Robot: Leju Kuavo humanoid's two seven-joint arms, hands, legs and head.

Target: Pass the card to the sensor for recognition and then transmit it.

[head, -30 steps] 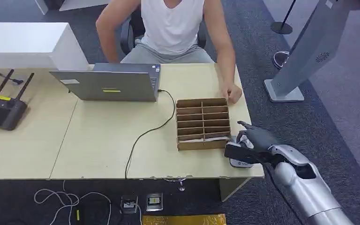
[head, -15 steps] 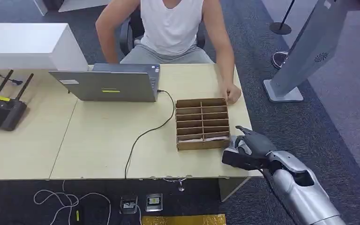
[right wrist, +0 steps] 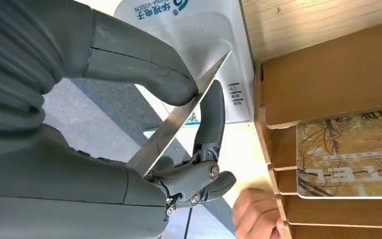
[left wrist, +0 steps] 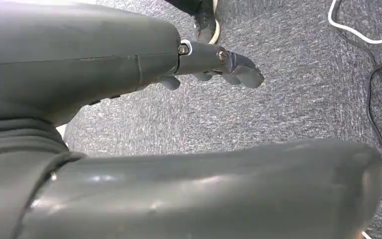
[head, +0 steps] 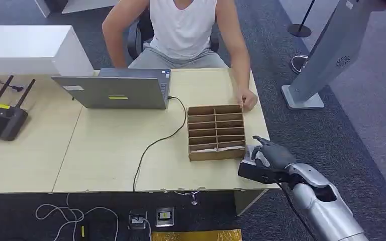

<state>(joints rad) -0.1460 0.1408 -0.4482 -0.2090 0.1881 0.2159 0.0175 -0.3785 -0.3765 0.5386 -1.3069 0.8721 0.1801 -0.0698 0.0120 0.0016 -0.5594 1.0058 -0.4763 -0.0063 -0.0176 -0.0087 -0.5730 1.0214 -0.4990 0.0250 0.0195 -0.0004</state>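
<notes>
My right hand [head: 270,156] hovers over the table's front right corner, just right of the wooden divider box [head: 216,131]. It pinches a thin card [right wrist: 179,118], seen edge-on between thumb and fingers. The card is held tilted just above the white sensor [right wrist: 199,40], whose corner peeks out beside the hand [head: 250,150]. Another printed card [right wrist: 350,159] lies in the box's front compartment. My left hand [left wrist: 229,67] hangs over the carpet, fingers apart and holding nothing.
A person sits behind the table [head: 110,150], one hand [head: 249,99] resting at the box's far right corner. A grey laptop [head: 113,91] with a black cable [head: 156,143] and a black router [head: 0,118] stand further left. A grey stand [head: 321,55] is on the floor at the right.
My right hand has stayed nearly in place with the card, now covering most of the sensor. Its outstretched finger still points out. The person's hand has stayed put.
</notes>
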